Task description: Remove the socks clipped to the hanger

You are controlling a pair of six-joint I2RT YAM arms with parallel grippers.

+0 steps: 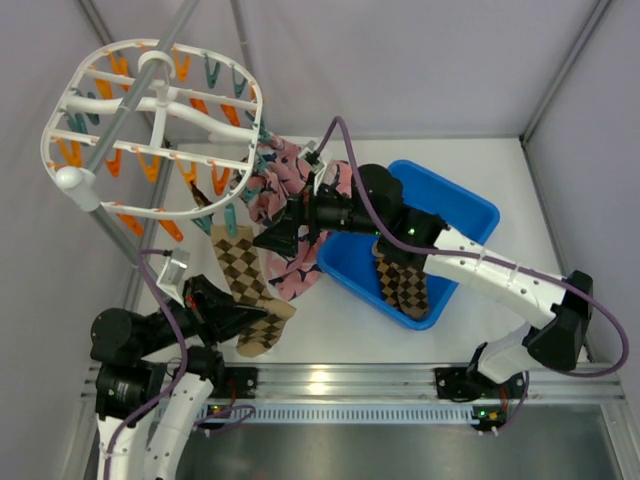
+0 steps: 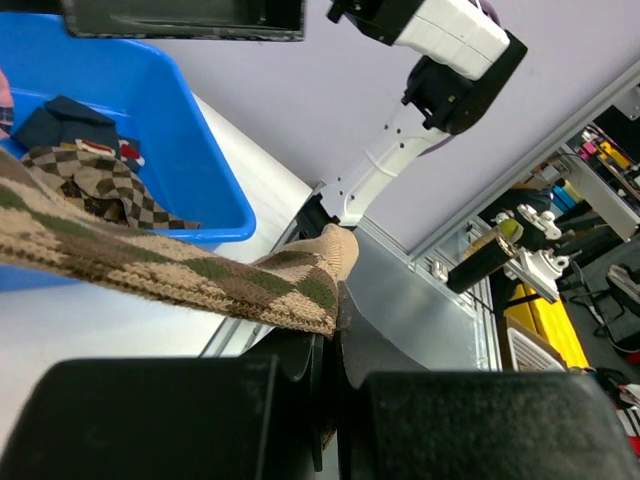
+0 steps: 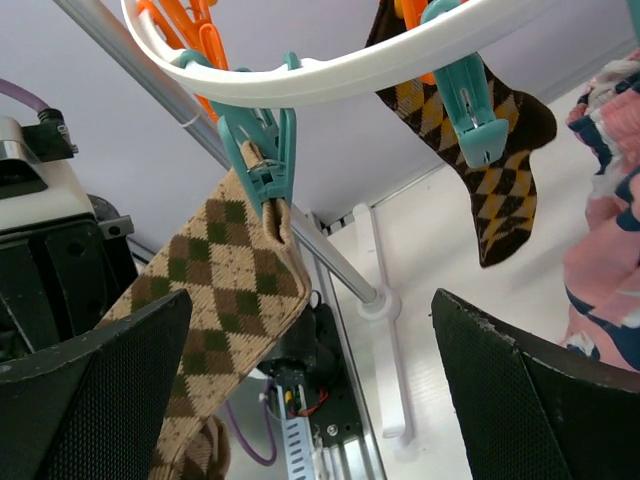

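Hanger (image 3: 380, 66) sits at the far left, tilted on a grey pole (image 3: 140, 78). A tan checkered sock (image 1: 245, 275) hangs from a teal clip (image 3: 262, 150) on its near rim and runs down to the left gripper (image 1: 262, 318), whose jaws are clamped at the heel. The right gripper (image 1: 275, 235), jaws spread wide and holding nothing, sits just below the rim beside the pink socks (image 1: 290, 270). It seems to touch them, though the top view is unclear. More checkered socks (image 1: 405, 285) lie in the blue bin (image 1: 470, 205) at the right.
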